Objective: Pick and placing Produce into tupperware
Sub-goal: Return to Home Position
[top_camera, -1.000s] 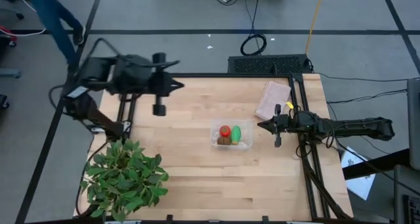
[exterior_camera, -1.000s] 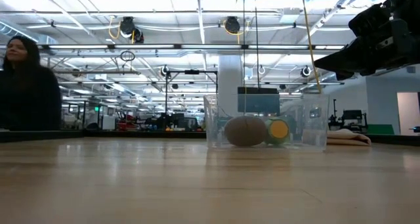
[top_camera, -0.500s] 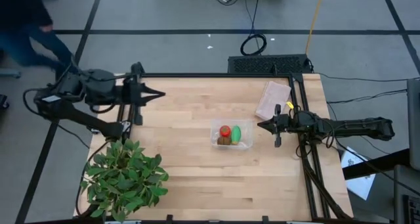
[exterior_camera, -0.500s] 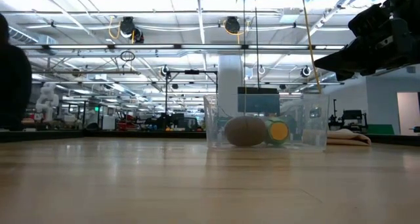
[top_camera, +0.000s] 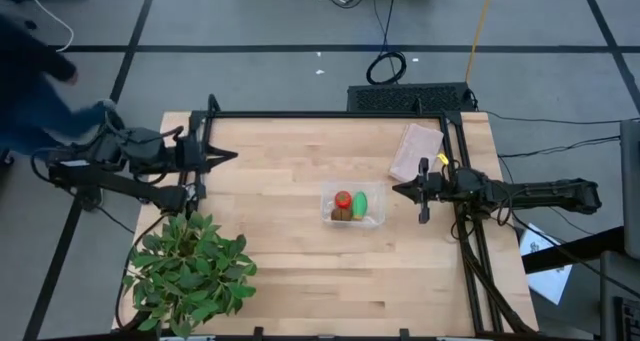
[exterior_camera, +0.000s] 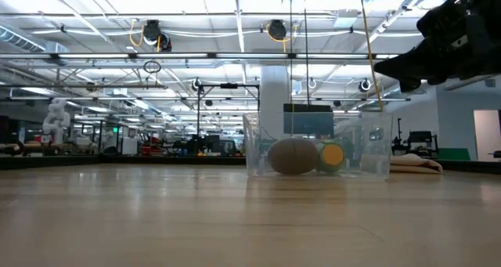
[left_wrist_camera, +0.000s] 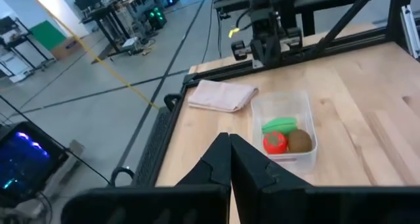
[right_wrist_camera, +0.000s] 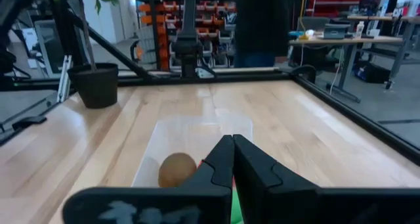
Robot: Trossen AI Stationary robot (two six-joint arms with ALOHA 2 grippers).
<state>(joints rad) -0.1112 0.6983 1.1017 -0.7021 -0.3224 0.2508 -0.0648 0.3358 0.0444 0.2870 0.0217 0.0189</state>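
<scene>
The wooden tabletop (top_camera: 300,271) carries few things. The largest is the leafy plant (top_camera: 190,271), which fills the left corner on the low camera's side and plays no part in the job.

The left arm is what has changed. One second ago it was raised over the left part of the tabletop. Now it is folded back along the left edge, and the left gripper (top_camera: 232,156) only just reaches over the wood, pointing toward the middle. Its fingers (left_wrist_camera: 220,159) are pressed together and hold nothing. The right arm has not moved in this time. It lies across the right edge, with the right gripper (top_camera: 395,190) just beside the tupperware and not touching it. Its fingers (right_wrist_camera: 223,159) are also pressed together and empty.

The tupperware (top_camera: 325,199) stands a little to the right of the tabletop's middle, well apart from the left gripper. The pinkish cloth (top_camera: 416,151) lies flat near the far right corner, apart from the container.

All three pieces of produce are inside the tupperware. The green oblong piece (top_camera: 360,203) lies on the side toward the right edge. The red tomato (top_camera: 343,199) sits beside it, and the brown kiwi (top_camera: 340,215) is next to the tomato, toward the low camera.

No produce lies loose on the wood, so the placing seems complete. The retreat of the left arm looks like the closing move, and probably only the last settling of the arms is left.
</scene>
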